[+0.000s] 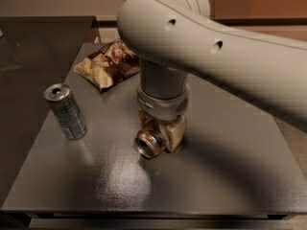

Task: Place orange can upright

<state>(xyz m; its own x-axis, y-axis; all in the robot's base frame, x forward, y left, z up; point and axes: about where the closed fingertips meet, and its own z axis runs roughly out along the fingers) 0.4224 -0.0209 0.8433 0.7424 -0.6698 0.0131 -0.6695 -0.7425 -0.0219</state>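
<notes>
Near-centre of table: orange can (149,144) lies on its side on the dark table (230,176), not upright.
Can orientation: silver top with pull tab faces near and slightly left; the copper body runs back and right, under the wrist.
Gripper position: gripper (159,128) points straight down over the can, at the middle of the table.
Can relative to jaws: the can body sits between the two fingers. One pale finger (175,131) is at the can's right side. The other is partly hidden at the far-left side of the body. The silver end sticks out of the jaws toward the near-left.
Jaw state: still closing around the can body, not yet clamped on it.
Contact with table: cannot tell whether the can rests on the surface or is just clear of it; a dull reflection lies right below the silver end.
Arm: thick white arm (216,56) enters from the right and crosses the upper part of the view, then turns down into a grey wrist (163,99) above the fingers.
Left side of table: slim silver-blue can (66,111) stands upright with its opened top visible, well apart from the gripper.
Far side of table: crumpled snack bag (108,66) lies flat, far-left of the wrist and partly behind the arm.
</notes>
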